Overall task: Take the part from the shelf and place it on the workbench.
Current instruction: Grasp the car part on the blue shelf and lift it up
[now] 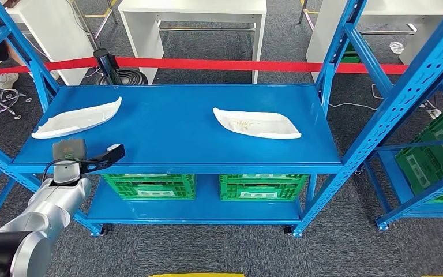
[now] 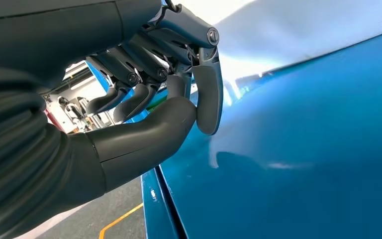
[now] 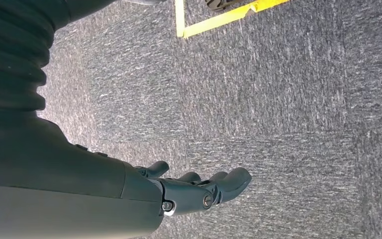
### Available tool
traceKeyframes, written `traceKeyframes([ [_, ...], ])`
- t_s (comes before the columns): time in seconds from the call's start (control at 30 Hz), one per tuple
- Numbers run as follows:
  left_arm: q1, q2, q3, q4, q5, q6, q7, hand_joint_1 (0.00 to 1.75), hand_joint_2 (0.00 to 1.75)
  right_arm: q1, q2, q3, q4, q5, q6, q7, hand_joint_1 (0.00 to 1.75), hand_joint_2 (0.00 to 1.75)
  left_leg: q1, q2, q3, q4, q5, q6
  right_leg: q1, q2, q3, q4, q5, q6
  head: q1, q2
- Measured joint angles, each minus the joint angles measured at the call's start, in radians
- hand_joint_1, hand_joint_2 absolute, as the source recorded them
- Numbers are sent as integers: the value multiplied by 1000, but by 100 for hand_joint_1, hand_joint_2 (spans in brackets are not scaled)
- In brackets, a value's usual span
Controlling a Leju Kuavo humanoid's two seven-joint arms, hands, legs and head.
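While my left hand (image 1: pixel 95 157) hovers empty at the lower left of the head view, thumb and index fingertip together, I should reach up-left, slide the fingers under the nearest white part (image 1: pixel 78 119) and lift it level. It lies on the blue shelf (image 1: pixel 173 130), just above-left of the hand, apart. My right hand (image 3: pixel 199 191) hangs loosely open, holding nothing.
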Motion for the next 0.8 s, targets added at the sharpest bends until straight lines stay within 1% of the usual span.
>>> traceKeyframes([
  [0.13,5,0,2,0,5,9,-4,175,175,0,1,0,0,2,1,0,0,175,0,0,0,0,0,0,0,0,0,0,0,0,0,0],
  [0.17,7,0,3,0,5,12,-6,171,175,0,1,0,0,3,1,0,0,175,0,0,0,0,0,0,0,0,0,0,0,0,0,0],
  [0.2,8,0,5,0,5,15,-8,158,175,0,1,0,0,4,1,0,0,175,0,0,0,0,0,0,0,0,0,0,0,0,0,0],
  [0.27,10,0,9,0,3,21,-10,70,175,0,2,0,0,5,1,0,0,175,0,0,0,0,0,0,0,0,0,0,0,0,0,0],
  [0.3,11,0,10,0,1,25,-13,30,175,0,2,0,0,5,1,0,0,175,0,0,0,0,0,0,0,0,0,0,0,0,0,0],
  [0.33,11,0,11,0,1,29,-19,0,175,0,3,0,0,5,1,0,0,175,0,0,0,0,0,0,0,0,0,0,0,0,0,0],
  [0.4,9,-3,18,0,10,25,-51,0,175,0,3,0,0,5,1,0,0,175,0,0,0,0,0,0,0,0,0,0,0,0,0,0],
  [0.5,-10,-9,35,-3,29,-30,-101,0,175,-1,3,0,0,5,3,-1,0,175,0,-1,1,0,0,0,0,-1,1,0,0,0,0,0],
  [0.57,-24,-12,43,-4,33,-56,-109,0,175,-1,3,0,0,5,4,-1,0,175,0,-1,1,0,0,0,0,-2,1,0,0,0,0,0],
  [0.67,-34,-18,53,-7,38,-70,-123,0,175,-1,4,0,0,5,4,-1,0,175,0,0,2,0,0,0,0,-2,2,0,0,0,0,0],
  [0.73,-42,-23,57,-13,52,-91,-180,0,175,-1,4,0,0,5,4,-1,0,175,0,-1,3,0,0,0,0,-2,2,0,0,0,0,0],
  [0.8,-50,-35,59,-26,76,-92,-280,0,175,-2,4,0,0,3,4,0,0,175,0,-1,4,0,0,0,0,-2,3,0,-1,0,0,0],
])
